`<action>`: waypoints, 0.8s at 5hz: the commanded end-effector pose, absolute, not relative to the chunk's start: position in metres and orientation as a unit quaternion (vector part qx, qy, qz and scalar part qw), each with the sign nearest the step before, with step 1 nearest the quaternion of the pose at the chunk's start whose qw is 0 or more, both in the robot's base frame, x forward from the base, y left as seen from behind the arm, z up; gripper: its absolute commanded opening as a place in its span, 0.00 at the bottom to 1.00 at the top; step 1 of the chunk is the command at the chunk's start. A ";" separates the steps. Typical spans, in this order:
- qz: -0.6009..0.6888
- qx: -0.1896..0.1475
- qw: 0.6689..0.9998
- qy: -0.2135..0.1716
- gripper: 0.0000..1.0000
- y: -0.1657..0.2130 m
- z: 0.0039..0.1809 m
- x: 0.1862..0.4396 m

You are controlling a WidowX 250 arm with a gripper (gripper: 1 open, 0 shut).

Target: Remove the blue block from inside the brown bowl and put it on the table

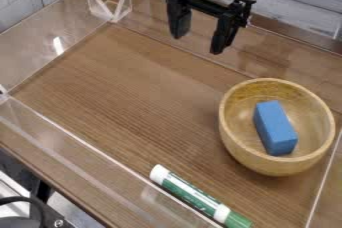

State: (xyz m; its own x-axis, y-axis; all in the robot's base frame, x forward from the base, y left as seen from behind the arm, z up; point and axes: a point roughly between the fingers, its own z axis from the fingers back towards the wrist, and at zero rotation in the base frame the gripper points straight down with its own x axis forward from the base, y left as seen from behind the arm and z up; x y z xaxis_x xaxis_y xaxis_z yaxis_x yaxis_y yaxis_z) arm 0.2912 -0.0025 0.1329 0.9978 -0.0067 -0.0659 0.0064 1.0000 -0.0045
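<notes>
my gripper (pixel 201 32): jaws spread wide, holding nothing — at 12 o'clock above the table (pixel 127 102)
blue block (pixel 277 128): inside the brown bowl (pixel 241 144), 4 o'clock from me
marker (pixel 194 193): table edge — 6 o'clock

Marker and clear walls

A white-and-green marker (pixel 191 193) is seen at the lower centre; clear acrylic walls (pixel 54 27) are seen at the upper left.
</notes>
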 end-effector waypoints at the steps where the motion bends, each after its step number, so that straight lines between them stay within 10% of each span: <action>1: 0.020 -0.006 0.999 0.039 1.00 -0.011 0.129 0.287; 4: 0.197 -0.037 0.980 0.009 1.00 -0.073 0.138 0.267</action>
State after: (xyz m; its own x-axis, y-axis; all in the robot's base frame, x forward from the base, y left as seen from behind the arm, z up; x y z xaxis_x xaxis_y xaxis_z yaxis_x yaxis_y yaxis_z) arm 0.2650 -0.0728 0.1193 0.9195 0.3828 -0.0898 -0.3867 0.9217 -0.0299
